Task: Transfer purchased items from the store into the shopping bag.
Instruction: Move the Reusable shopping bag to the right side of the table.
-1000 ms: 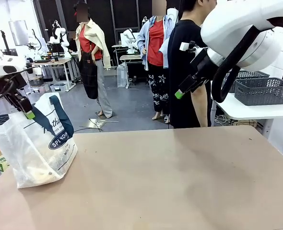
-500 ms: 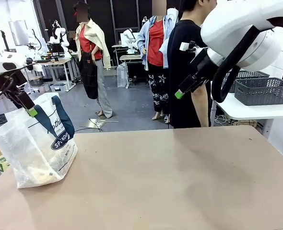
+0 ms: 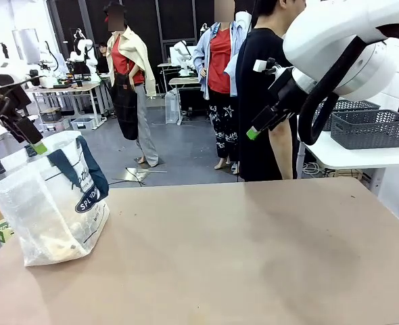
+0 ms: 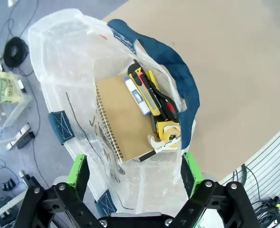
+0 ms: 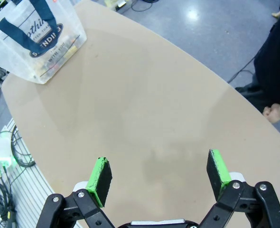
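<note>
The shopping bag [image 3: 51, 203], whitish plastic with navy handles, stands on the table's left end. My left gripper [image 3: 34, 145] hovers open just above its mouth, holding nothing. In the left wrist view its green fingers [image 4: 78, 168] frame the open bag [image 4: 69, 61]. Inside lie purchased items: a brown spiral notebook [image 4: 123, 121], a yellow cutter [image 4: 149, 92] and a yellow tape roll [image 4: 167, 133]. My right gripper [image 3: 257, 128] hangs open and empty, high over the table's far side; the right wrist view [image 5: 160, 172] shows bare tabletop below it. The store, a dark grey mesh basket [image 3: 370, 127], sits on a side table.
A person in black [image 3: 260, 95] stands at the far edge behind my right gripper. The tan tabletop [image 3: 253, 250] stretches from the bag to the right. The white side table [image 3: 362, 156] stands at the far right. Cables and a rack [image 5: 2, 161] lie below the table edge.
My left gripper has opened, let go of the navy handle and lifted up and to the left. The bag has settled slightly. The right arm has not moved.
</note>
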`<move>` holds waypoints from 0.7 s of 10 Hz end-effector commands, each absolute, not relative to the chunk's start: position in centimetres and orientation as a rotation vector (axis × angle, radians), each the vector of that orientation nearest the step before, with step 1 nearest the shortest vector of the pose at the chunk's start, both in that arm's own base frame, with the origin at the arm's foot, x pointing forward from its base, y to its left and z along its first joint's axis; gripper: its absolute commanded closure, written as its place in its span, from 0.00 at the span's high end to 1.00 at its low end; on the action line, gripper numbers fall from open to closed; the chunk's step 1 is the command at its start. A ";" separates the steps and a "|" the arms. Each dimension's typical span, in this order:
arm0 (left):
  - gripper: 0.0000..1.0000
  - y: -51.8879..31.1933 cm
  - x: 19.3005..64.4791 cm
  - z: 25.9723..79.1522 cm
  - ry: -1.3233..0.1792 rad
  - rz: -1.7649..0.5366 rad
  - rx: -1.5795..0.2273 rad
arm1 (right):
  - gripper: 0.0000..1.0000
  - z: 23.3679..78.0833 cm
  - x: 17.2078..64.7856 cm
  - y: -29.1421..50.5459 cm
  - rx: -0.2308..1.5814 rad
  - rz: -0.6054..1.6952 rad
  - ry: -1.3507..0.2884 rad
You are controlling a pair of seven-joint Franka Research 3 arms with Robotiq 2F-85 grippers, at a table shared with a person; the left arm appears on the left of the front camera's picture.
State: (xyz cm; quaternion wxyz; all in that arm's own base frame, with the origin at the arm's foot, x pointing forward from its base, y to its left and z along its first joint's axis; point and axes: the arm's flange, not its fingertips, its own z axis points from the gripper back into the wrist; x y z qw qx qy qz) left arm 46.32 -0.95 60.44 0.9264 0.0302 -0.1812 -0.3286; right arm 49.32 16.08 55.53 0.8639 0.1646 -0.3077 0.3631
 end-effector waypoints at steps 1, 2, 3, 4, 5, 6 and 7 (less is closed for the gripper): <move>1.00 -2.3 46.0 61.8 -0.361 -0.760 0.082 | 1.00 55.6 49.3 16.1 0.337 0.755 -0.635; 1.00 -3.2 46.2 62.4 -0.369 -0.824 0.037 | 1.00 55.6 49.3 16.1 0.337 0.755 -0.635; 1.00 -4.0 46.4 62.9 -0.395 -0.889 -0.011 | 1.00 55.6 49.3 16.1 0.337 0.755 -0.635; 1.00 -5.0 46.6 63.5 -0.434 -0.969 -0.066 | 1.00 55.6 49.3 16.1 0.337 0.755 -0.635; 1.00 -6.1 47.3 63.8 -0.453 -1.043 -0.124 | 1.00 55.6 49.3 16.1 0.337 0.755 -0.635; 1.00 -7.4 47.9 63.9 -0.451 -1.114 -0.173 | 1.00 55.6 49.3 16.1 0.337 0.755 -0.635; 1.00 -8.5 48.3 63.9 -0.438 -1.176 -0.218 | 1.00 55.6 49.3 16.1 0.337 0.755 -0.635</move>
